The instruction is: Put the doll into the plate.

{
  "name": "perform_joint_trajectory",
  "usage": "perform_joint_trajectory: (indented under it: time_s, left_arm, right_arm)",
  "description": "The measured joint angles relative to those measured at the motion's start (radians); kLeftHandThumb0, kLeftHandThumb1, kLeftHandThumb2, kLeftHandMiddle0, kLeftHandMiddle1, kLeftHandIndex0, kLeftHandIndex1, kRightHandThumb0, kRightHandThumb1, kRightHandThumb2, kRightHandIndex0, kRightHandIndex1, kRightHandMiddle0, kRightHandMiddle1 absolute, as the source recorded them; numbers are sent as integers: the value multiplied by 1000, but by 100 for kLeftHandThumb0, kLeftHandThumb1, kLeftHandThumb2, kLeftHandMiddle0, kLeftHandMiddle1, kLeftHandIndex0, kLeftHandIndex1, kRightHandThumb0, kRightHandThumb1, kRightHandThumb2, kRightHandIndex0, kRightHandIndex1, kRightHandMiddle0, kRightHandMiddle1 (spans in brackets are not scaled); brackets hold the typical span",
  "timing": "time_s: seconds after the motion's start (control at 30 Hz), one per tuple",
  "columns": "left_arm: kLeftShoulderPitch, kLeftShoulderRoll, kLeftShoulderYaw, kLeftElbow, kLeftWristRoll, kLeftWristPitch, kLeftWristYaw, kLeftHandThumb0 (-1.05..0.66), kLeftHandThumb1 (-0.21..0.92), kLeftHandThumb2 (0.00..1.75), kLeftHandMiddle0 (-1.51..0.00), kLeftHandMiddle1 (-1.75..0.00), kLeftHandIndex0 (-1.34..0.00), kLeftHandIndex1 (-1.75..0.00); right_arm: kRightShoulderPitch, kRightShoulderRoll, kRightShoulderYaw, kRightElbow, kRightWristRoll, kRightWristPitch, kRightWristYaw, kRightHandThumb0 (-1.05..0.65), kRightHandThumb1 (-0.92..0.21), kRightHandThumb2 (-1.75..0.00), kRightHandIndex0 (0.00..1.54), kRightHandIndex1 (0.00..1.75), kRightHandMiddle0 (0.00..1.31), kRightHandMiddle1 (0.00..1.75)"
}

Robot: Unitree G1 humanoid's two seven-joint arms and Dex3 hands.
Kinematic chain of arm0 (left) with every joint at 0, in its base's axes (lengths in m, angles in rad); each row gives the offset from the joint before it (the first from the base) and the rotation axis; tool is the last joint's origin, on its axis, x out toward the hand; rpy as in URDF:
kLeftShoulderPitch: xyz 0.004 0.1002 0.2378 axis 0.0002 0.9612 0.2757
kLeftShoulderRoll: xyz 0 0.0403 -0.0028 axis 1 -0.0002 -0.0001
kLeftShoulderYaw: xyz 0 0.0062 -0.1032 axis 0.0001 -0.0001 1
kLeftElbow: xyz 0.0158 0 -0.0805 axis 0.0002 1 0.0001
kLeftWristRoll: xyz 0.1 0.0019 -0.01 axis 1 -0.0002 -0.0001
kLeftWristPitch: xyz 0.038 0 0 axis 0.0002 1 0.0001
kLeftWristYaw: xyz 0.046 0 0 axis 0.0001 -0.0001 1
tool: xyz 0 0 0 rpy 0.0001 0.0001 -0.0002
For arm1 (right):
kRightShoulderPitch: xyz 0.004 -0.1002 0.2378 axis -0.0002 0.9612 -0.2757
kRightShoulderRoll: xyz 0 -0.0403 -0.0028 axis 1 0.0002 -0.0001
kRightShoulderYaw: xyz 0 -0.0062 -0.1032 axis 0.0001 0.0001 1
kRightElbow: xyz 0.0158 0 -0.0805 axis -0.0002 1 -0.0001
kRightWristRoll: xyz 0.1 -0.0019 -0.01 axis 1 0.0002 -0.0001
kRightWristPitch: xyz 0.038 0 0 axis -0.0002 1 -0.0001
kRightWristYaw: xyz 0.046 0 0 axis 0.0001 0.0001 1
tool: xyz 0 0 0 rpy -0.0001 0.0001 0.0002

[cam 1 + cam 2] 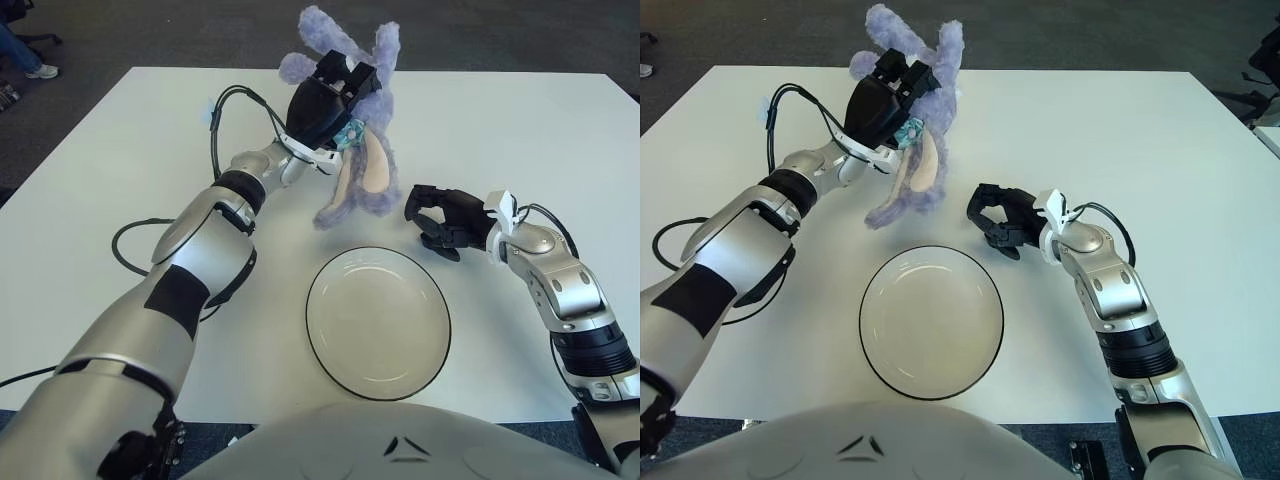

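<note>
A purple plush doll [362,170] with long ears hangs in the air above the far middle of the white table [120,180]. My left hand [325,98] is shut on its upper body, and its ears dangle toward the table. A white plate [378,322] with a dark rim lies on the table near me, below and slightly right of the doll. My right hand [440,220] shows just past the plate's far right rim, to the right of the doll's ears, its black fingers curled and holding nothing.
Black cables [135,245] loop on the table beside my left arm. The table's far edge borders dark carpet [480,35]. A person's shoe [40,70] shows at the far left on the floor.
</note>
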Motion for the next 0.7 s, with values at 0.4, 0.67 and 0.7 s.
perform_joint_trajectory:
  time_s: [0.4,0.67,0.7]
  left_arm:
    - [10,63,0,-78,7,-140,43,-1,13,147,-70,-153,-68,-175]
    - [49,126,-5,-139,31,-211,51,-1,13,140,-78,-134,-71,-175]
    - [56,134,-5,-147,33,-226,51,-1,13,140,-79,-133,-71,-175]
  right_arm:
    - [-3,12,-20,18,22,15,5,-37,-79,-61,115,175,36,164]
    - [-3,18,-31,24,31,27,6,-37,-79,-61,113,175,35,164]
    - [-4,18,-31,24,31,30,7,-37,-80,-61,113,175,35,164]
